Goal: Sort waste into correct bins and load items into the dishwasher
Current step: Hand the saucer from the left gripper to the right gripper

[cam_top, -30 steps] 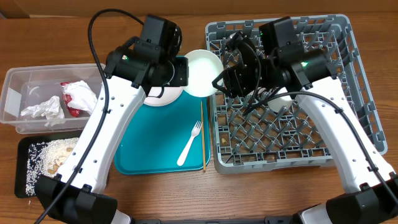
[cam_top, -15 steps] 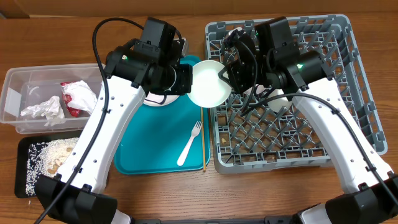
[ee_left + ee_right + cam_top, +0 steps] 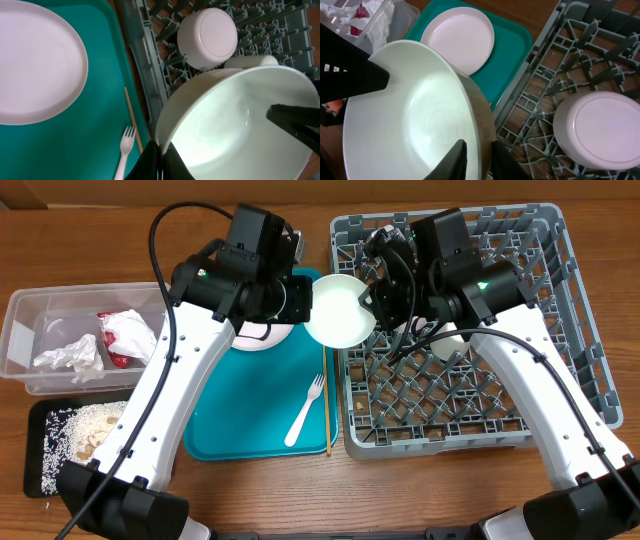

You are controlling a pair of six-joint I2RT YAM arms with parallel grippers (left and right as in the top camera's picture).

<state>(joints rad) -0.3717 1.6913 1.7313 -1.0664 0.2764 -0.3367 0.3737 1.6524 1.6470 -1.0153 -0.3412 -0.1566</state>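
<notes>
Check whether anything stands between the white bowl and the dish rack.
Nothing visible blocks it: the bowl hangs over the rack's left wall. An upturned pink bowl sits just inside, so it needs another spot.

Robot lab: twin arms (image 3: 168,380), wooden table (image 3: 80,250).

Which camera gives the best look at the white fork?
Overhead: the fork lies whole on the teal tray. The left wrist view catches only its tined end; the right wrist view misses it.
</notes>
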